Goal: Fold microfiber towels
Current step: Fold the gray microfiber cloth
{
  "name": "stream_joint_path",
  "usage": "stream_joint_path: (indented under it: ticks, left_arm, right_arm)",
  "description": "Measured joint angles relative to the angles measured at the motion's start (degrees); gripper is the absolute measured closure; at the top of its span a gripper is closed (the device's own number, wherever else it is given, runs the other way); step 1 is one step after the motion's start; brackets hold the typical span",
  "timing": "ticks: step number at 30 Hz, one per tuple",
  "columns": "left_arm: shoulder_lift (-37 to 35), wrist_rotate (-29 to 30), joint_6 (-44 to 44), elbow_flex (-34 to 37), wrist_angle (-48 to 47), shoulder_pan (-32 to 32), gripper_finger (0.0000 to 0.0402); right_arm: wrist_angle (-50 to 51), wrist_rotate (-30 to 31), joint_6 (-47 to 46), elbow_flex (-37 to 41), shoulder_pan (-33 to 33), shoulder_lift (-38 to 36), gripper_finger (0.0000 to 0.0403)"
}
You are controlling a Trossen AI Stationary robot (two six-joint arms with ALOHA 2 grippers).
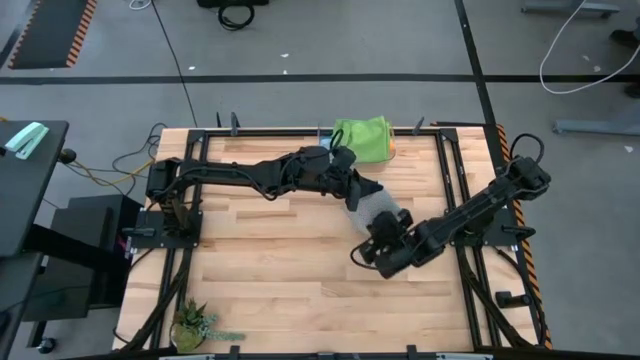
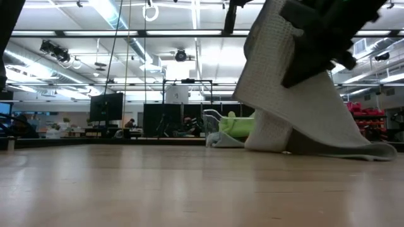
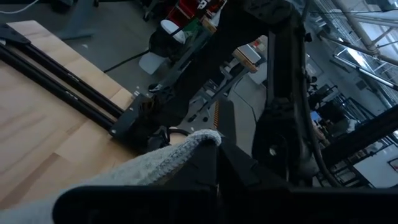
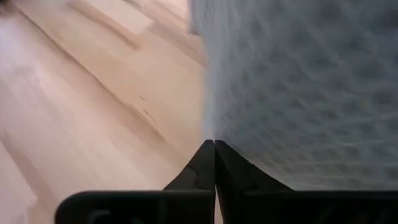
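Observation:
A light grey towel (image 1: 377, 207) hangs at the middle right of the table. Its upper part is raised and its lower end (image 2: 353, 151) trails on the wood. My left gripper (image 1: 357, 193) reaches in level from the left and is shut on the towel's top. My right gripper (image 1: 386, 240) slants down from the near right and is shut at the towel's side edge. A bright green towel (image 1: 362, 138) lies bunched at the table's far edge, with an orange bit of cloth (image 1: 392, 150) showing beside it. My left gripper pinches a raised fold at the towel's top (image 3: 186, 149) between its two fingers, coming level from the table's left. The cloth drapes down from there, slack, with its lower end on the table. My right gripper's fingertips (image 4: 208, 155) are closed together on the towel's side edge (image 4: 210, 127), slanting down from the near right. Only the very edge reaches the tips, and the layers cannot be counted. The cloth rises beyond them.
Black rails (image 1: 455, 190) run along the table's left and right sides. A small potted plant (image 1: 195, 322) stands at the near left corner. Bare wood (image 1: 270, 260) lies left of and in front of the grey towel.

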State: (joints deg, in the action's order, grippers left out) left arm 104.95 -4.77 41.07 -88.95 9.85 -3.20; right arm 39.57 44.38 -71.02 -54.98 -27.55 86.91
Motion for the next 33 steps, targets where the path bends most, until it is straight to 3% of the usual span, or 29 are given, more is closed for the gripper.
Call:
stream_joint_path:
  ticks: [8, 11, 22, 28, 33]
  left_arm:
    - [0.0, 0.0, -0.4, 0.0, -0.1, 0.0, 0.0395]
    - [0.0, 0.0, -0.4, 0.0, -0.1, 0.0, 0.0395]
    - [0.0, -0.1, -0.3, 0.0, -0.2, 0.3, 0.0395]
    - [0.0, -1.5, 0.6, 0.0, -0.2, 0.6, 0.0395]
    - [0.0, -1.6, 1.4, 0.0, 0.1, 0.8, 0.0395]
  right_arm:
    - [27.3, 0.7, -25.0, 0.0, -4.4, -0.1, 0.0397]
    - [32.5, 3.0, -30.7, 0.0, -4.1, -0.2, 0.0399]
    - [33.0, 6.5, -31.5, 0.0, 2.0, -5.9, 0.0391]
    - [33.0, 11.8, -31.5, 0.0, -0.6, -13.0, 0.0396]
    - [33.0, 12.5, -30.5, 0.0, -5.0, -17.1, 0.0391]
